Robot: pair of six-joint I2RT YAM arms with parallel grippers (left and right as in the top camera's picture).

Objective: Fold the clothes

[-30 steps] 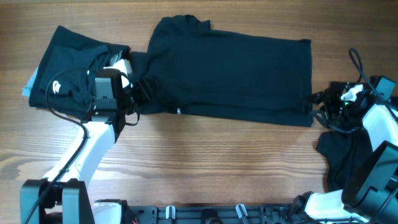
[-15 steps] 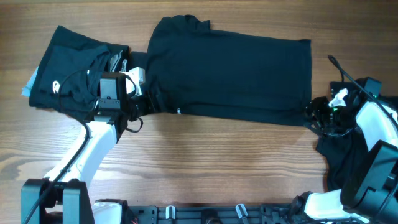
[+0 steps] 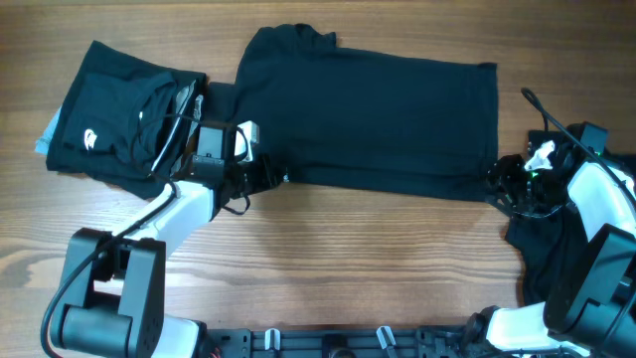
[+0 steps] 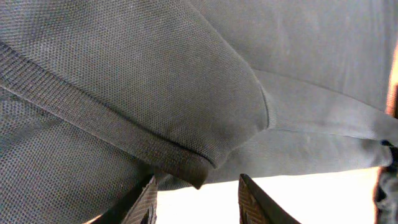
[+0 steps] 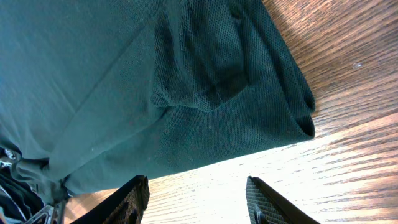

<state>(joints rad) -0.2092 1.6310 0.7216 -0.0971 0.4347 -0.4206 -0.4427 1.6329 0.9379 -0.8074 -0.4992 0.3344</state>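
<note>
A black shirt (image 3: 368, 109) lies spread flat across the middle of the table, folded lengthwise. My left gripper (image 3: 263, 176) sits at its near left corner. In the left wrist view the jaws (image 4: 199, 205) stand open, and the ribbed hem corner (image 4: 198, 176) hangs just above the gap; the left finger (image 4: 146, 202) touches the fabric. My right gripper (image 3: 495, 184) is at the shirt's near right corner. In the right wrist view it (image 5: 199, 199) is open over bare wood, with the shirt's folded edge (image 5: 249, 124) just ahead.
A folded black garment with a small white logo (image 3: 119, 109) lies at the far left, something pale blue (image 3: 42, 141) peeking from under it. Another black garment (image 3: 542, 249) is bunched at the near right under my right arm. Arm bases line the front edge.
My left arm has swung right, from the sleeve area to the shirt's near left corner, and its jaws have narrowed. My right gripper shifted slightly left toward the near right corner.
</note>
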